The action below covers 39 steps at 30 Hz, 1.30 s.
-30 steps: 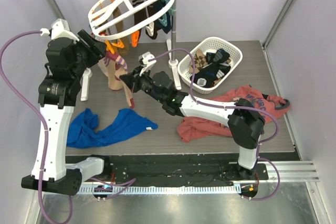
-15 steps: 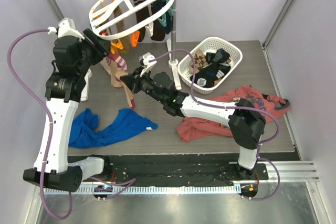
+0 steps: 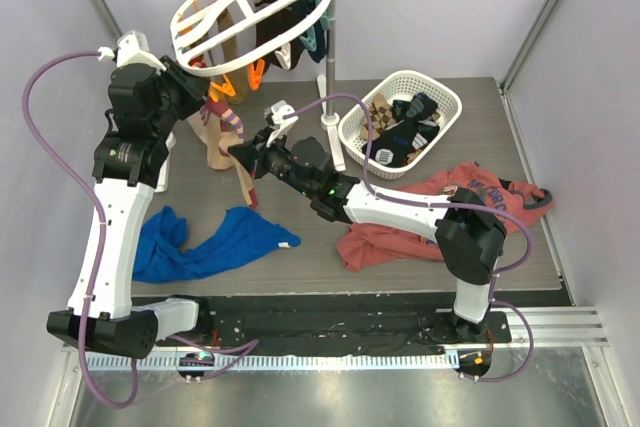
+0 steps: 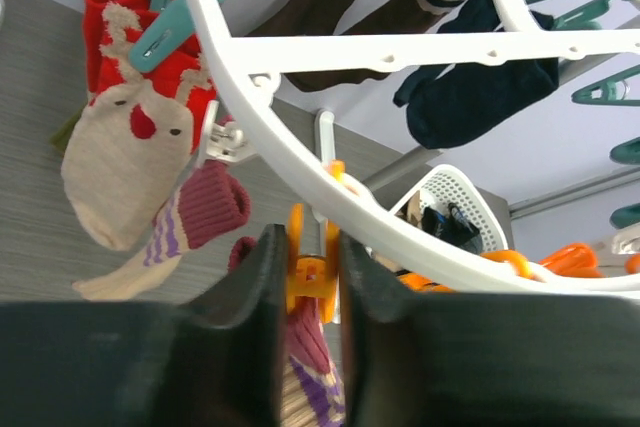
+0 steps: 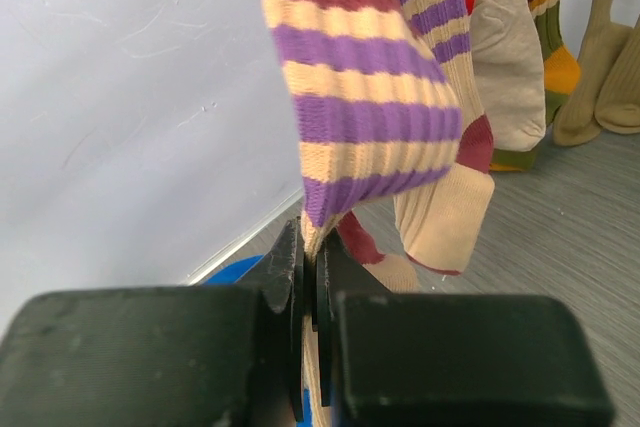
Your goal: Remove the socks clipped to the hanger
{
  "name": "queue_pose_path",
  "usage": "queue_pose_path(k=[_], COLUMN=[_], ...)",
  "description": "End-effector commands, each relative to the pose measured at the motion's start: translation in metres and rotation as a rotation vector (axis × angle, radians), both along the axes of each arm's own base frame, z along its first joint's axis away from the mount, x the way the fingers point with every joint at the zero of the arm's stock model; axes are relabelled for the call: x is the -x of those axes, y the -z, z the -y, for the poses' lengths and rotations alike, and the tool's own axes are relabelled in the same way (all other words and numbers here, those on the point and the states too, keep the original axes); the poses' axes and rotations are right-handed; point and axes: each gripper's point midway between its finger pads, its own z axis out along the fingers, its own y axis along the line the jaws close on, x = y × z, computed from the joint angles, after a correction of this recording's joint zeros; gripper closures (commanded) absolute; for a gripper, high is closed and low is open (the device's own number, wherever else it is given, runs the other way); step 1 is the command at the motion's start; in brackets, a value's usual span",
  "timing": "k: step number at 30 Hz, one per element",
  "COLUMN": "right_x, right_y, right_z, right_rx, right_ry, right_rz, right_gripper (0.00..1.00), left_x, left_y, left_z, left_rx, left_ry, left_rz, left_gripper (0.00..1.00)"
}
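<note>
**Sock hanger station, far-left corner of the table**

- Hanger (image 3: 250, 9): a white oval ring with cross spokes. It hangs by its hook from the rail stand (image 3: 329, 57) above the far-left corner. Orange and teal clips dangle around the rim.
- Socks (image 3: 285, 37): several are clipped beneath the ring. Dark ones hang on the far side, and tan ones (image 3: 215, 145) reach down toward the tabletop on the near side. Your left wrist view also shows a red and beige sock with an animal face (image 4: 120, 152) and a navy sock (image 4: 470, 97).
- Left gripper (image 4: 308, 247): you have it raised to the near-left rim of the ring. Its fingers (image 4: 265, 277) stand narrow, pressed against either side of one orange clip (image 4: 310, 272) just under the rim.
- Right gripper (image 5: 308, 265): you have it reaching in from the right, below the ring. The jaws are pinched tight on the lower part of a striped sock (image 5: 370, 97) in maroon, purple and cream, which hangs down from above.
- Basket (image 3: 455, 107): white lattice, at the far edge right of centre, just beside the stand's right pole. It holds a heap of loose socks.
- Blue shirt (image 3: 210, 242): spread flat near the left edge, toward the near side.
- Red shirt (image 3: 400, 232): crumpled on the right half, between the basket and the near edge.
</note>
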Motion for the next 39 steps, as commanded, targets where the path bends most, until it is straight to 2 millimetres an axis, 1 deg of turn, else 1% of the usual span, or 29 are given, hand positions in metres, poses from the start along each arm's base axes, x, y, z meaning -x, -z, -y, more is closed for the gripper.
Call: queue_pose_path(k=[1, 3, 6, 7, 9, 10, 12, 14, 15, 16, 17, 18, 19, 21, 22, 25, 26, 27, 28, 29, 30, 31, 32, 34, 35, 36, 37, 38, 39], right_x=[0.01, 0.01, 0.011, 0.011, 0.01, 0.009, 0.007, -0.001, -0.008, -0.012, -0.017, -0.021, -0.034, -0.043, -0.058, -0.077, -0.093, -0.1, -0.109, -0.124, -0.133, -0.144, -0.156, -0.171, -0.18, -0.189, -0.197, -0.206, -0.216], right_y=[-0.05, -0.05, -0.05, -0.046, -0.048, -0.042, -0.047, -0.036, -0.045, -0.036, -0.035, -0.042, -0.035, -0.036, -0.03, -0.021, -0.017, -0.015, -0.005, -0.002, 0.001, 0.014, 0.02, 0.026, 0.044, 0.051, 0.05, 0.066, 0.061], right_z=[0.007, 0.007, 0.011, 0.013, 0.022, 0.027, 0.044, 0.062, 0.081, 0.094, 0.106, 0.126, 0.146, 0.177, 0.201, 0.24, 0.265, 0.275, 0.282, 0.306, 0.313, 0.319, 0.338, 0.352, 0.358, 0.373, 0.374, 0.371, 0.376], right_rx=[-0.113, -0.113, -0.113, -0.103, -0.099, -0.086, -0.088, -0.048, -0.06, -0.028, -0.019, -0.035, -0.011, -0.013, 0.0, 0.021, 0.025, 0.028, 0.045, 0.043, 0.048, 0.068, 0.069, 0.069, 0.085, 0.083, 0.07, 0.09, 0.097], right_ry=[-0.012, -0.012, -0.004, 0.0, 0.031, 0.047, 0.087, 0.139, 0.196, 0.233, 0.269, 0.325, 0.383, 0.453, 0.516, 0.607, 0.664, 0.684, 0.692, 0.74, 0.752, 0.756, 0.792, 0.814, 0.835, 0.866, 0.856, 0.824, 0.821], right_rz=[0.06, 0.06, 0.053, 0.046, 0.028, 0.014, -0.013, -0.047, -0.048, -0.068, -0.076, -0.086, -0.11, -0.128, -0.146, -0.168, -0.177, -0.182, -0.201, -0.208, -0.214, -0.238, -0.257, -0.277, -0.311, -0.321, -0.299, -0.313, -0.292], right_gripper=[0.99, 0.99, 0.99, 0.99, 0.99, 0.99, 0.99, 0.99, 0.99, 0.99, 0.99, 0.99, 0.99, 0.99, 0.99, 0.97, 0.96, 0.96, 0.96, 0.96, 0.96, 0.96, 0.96, 0.95, 0.93, 0.84, 0.8, 0.75, 0.67], left_x=[-0.003, -0.003, -0.003, -0.003, -0.002, -0.001, 0.0, 0.002, 0.002, 0.002, 0.003, 0.004, 0.004, 0.006, 0.007, 0.009, 0.01, 0.01, 0.011, 0.01, 0.01, 0.01, 0.01, 0.01, 0.011, 0.01, 0.011, 0.011, 0.01], left_y=[-0.02, -0.022, -0.022, -0.02, -0.022, -0.022, -0.024, -0.025, -0.025, -0.026, -0.027, -0.029, -0.028, -0.034, -0.034, -0.036, -0.036, -0.036, -0.035, -0.035, -0.035, -0.032, -0.033, -0.033, -0.032, -0.032, -0.032, -0.032, -0.032], left_z=[-0.002, -0.003, -0.003, -0.003, -0.002, -0.002, -0.002, -0.001, 0.001, 0.002, 0.002, 0.004, 0.004, 0.005, 0.009, 0.01, 0.011, 0.011, 0.011, 0.012, 0.013, 0.016, 0.017, 0.019, 0.02, 0.021, 0.022, 0.024, 0.025], left_rx=[-0.009, -0.01, -0.01, -0.012, -0.014, -0.015, -0.019, -0.031, -0.038, -0.044, -0.048, -0.05, -0.063, -0.073, -0.08, -0.082, -0.083, -0.084, -0.086, -0.087, -0.088, -0.088, -0.093, -0.091, -0.092, -0.095, -0.096, -0.094, -0.094], left_ry=[-0.007, -0.008, -0.008, -0.008, 0.0, 0.0, 0.005, 0.017, 0.027, 0.036, 0.041, 0.052, 0.059, 0.07, 0.099, 0.107, 0.108, 0.11, 0.113, 0.116, 0.123, 0.143, 0.151, 0.163, 0.17, 0.175, 0.178, 0.191, 0.199], left_rz=[0.073, 0.076, 0.073, 0.067, 0.07, 0.07, 0.073, 0.076, 0.075, 0.08, 0.083, 0.091, 0.094, 0.115, 0.12, 0.134, 0.135, 0.14, 0.14, 0.139, 0.138, 0.133, 0.137, 0.139, 0.14, 0.14, 0.142, 0.145, 0.144], left_gripper=[0.89, 1.0, 1.0, 1.0, 1.0, 1.0, 1.0, 1.0, 1.0, 1.0, 1.0, 1.0, 1.0, 1.0, 0.99, 0.98, 0.98, 0.98, 0.97, 0.97, 0.98, 0.98, 0.98, 0.97, 0.96, 0.96, 0.95, 0.95, 0.94])
